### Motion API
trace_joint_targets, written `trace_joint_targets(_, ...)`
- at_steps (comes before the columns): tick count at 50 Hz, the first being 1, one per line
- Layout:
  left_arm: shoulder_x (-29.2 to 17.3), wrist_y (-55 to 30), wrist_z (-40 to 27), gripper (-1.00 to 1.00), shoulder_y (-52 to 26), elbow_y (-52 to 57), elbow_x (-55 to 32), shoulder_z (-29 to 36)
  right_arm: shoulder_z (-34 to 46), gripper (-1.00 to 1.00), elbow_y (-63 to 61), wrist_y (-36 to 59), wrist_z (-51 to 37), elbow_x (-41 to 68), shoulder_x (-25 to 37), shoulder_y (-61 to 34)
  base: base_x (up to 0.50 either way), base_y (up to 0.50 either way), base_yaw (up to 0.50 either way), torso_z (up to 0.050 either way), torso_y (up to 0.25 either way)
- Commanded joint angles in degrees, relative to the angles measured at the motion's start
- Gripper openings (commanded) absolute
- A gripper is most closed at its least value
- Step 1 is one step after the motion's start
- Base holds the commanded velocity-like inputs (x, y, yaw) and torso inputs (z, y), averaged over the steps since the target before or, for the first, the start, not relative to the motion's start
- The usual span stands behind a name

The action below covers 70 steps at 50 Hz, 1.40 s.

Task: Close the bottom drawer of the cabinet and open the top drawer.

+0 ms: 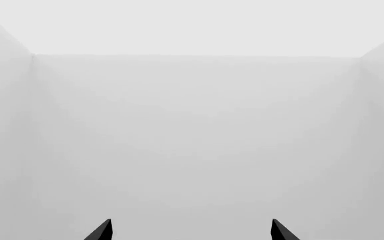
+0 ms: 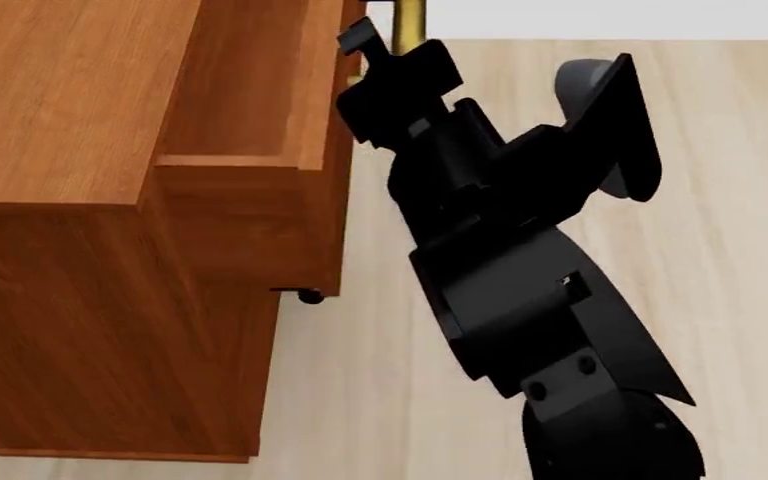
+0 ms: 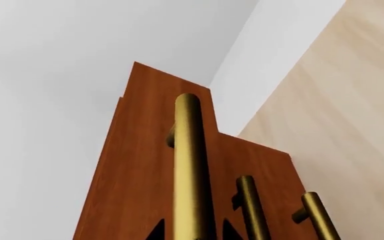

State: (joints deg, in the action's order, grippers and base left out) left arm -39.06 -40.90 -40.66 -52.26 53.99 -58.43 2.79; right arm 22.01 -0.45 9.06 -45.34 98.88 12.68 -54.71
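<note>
The reddish-brown cabinet [image 2: 64,100] fills the left of the head view. Its top drawer [image 2: 244,80] stands pulled out, its inside showing. My right gripper [image 2: 361,45] reaches to that drawer's brass bar handle [image 2: 410,20]. In the right wrist view the handle [image 3: 193,165] runs between the two dark fingertips [image 3: 156,231], which sit tight against it, so the right gripper [image 3: 192,231] is shut on it. The bottom drawer's handle [image 3: 322,215] lies furthest off, past the middle one [image 3: 252,210]; their fronts look level. My left gripper [image 1: 192,231] is open, facing only white walls.
Pale wooden floor [image 2: 704,250] spreads to the right of the cabinet. My right arm [image 2: 518,260] crosses the middle of the head view. A small black knob [image 2: 308,296] pokes out under the drawer stack. A white wall [image 3: 45,75] stands behind the cabinet.
</note>
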Motion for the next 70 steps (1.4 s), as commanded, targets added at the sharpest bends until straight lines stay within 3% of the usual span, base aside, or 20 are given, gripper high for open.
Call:
trace_joint_targets(1, 0.2, 0.5, 0.1, 1.0, 0.0, -0.1, 0.4, 0.5, -2.0, -1.0, -5.4, 0.7, 3.9, -3.4, 2.6, 0.0, 0.0, 0.0, 0.0, 0.0, 0.013)
trace_joint_targets(39, 0.0, 1.0, -0.2, 1.0, -0.6, -0.4, 0.8, 2.1, -2.6, -1.0, -5.4, -0.4, 4.8, -3.0, 3.6, 0.9, 0.0, 0.0, 0.0, 0.002, 0.006)
trace_joint_targets(40, 0.0, 1.1, -0.2, 1.0, -0.6, -0.4, 0.9, 2.2, -2.5, 1.0, -5.4, -0.3, 4.9, -2.9, 3.6, 0.9, 0.0, 0.0, 0.0, 0.0, 0.012)
trace_joint_targets(70, -0.2, 1.3, -1.0, 1.0, -1.5, -0.5, 0.5, 2.9, -2.7, 1.0, -5.6, -1.5, 3.8, -3.4, 4.1, 1.9, 0.0, 0.0, 0.0, 0.0, 0.0)
